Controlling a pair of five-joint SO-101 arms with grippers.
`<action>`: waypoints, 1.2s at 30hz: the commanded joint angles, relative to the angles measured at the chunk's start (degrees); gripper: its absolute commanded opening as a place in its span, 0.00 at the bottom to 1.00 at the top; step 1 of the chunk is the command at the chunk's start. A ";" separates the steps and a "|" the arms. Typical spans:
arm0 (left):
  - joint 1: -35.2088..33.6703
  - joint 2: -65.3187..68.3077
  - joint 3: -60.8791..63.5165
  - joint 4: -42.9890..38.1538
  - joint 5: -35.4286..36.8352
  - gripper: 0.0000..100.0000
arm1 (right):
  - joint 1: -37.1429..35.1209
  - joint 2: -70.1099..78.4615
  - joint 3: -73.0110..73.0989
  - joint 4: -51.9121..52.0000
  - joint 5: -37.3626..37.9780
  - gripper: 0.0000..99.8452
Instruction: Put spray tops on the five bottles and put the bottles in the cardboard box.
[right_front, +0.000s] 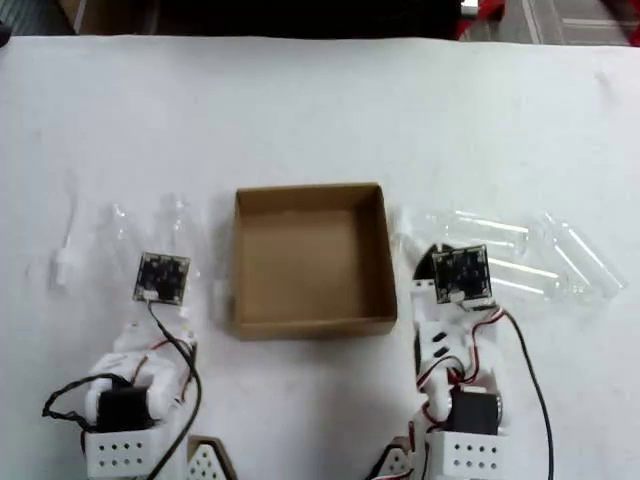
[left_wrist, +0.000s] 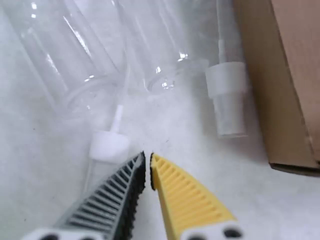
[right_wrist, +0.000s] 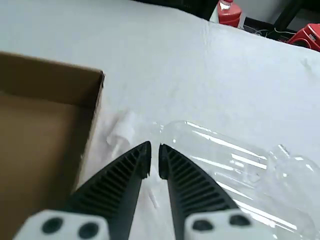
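Cardboard box (right_front: 310, 322), centre; bottles (right_front: 520, 252) at its 3 o'clock. Left wrist view adds spray tops (left_wrist: 227, 97). Left gripper (left_wrist: 148, 162), right gripper (right_wrist: 154, 154): pressed together.

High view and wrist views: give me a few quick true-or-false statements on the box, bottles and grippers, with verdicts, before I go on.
1. Bottles lie flat on the table beside the cardboard box. True.
2. One bottle is already in the box. False: its inside shows only bare cardboard.
3. The left gripper holds something. False: it is shut on nothing; a spray top lies on the table near it.
4. The right gripper is shut with nothing in it. True.
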 joint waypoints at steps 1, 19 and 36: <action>-0.48 -0.48 -0.18 0.18 -0.35 0.02 | 1.19 -0.48 -1.58 3.38 12.04 0.02; -0.48 -0.48 -0.18 0.18 -0.53 0.02 | -5.49 7.25 -23.30 22.73 16.26 0.02; -0.57 -0.48 -0.18 0.09 -0.70 0.02 | -10.86 54.29 -51.08 32.92 2.64 0.12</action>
